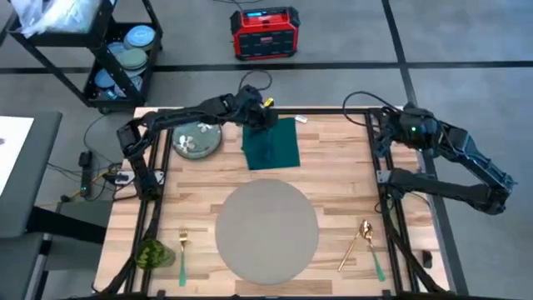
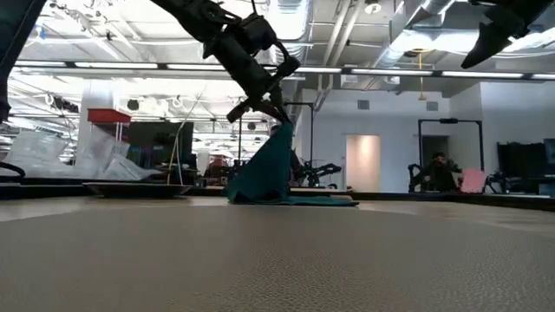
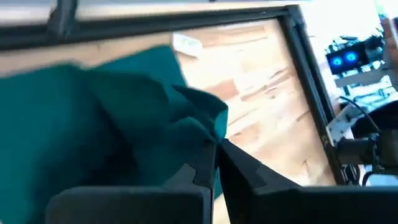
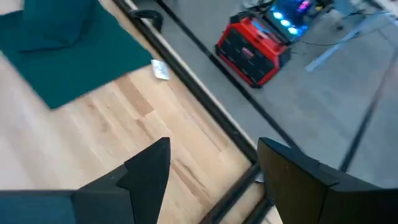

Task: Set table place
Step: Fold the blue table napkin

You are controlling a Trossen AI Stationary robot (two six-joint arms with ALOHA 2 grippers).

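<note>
The dark teal napkin (image 1: pixel 273 143) lies at the far middle of the table (image 1: pixel 341 179), and one part of it is drawn up into a peak (image 2: pixel 276 139). My left gripper (image 1: pixel 260 117) is above it, shut on that raised part. The round grey place (image 1: pixel 266 229) lies flat at the near middle. My right gripper (image 4: pixel 211 168) hangs open over the table's far right (image 1: pixel 386 133), holding nothing. My left gripper pinches a bunched fold of the napkin (image 3: pixel 210 127) between its two fingers, slanting down from above on the table's left. The held part stands up as a peak (image 2: pixel 277 134). The rest of the cloth (image 2: pixel 295 198) stays on the table.
A green patterned plate (image 1: pixel 197 139) sits left of the napkin. A fork (image 1: pixel 182 254) and a green object (image 1: pixel 152 254) lie left of the place, and a gold spoon (image 1: pixel 360 242) lies right of it. Beyond the table stand a red box (image 1: pixel 265 33) and a black cart (image 1: pixel 117 58).
</note>
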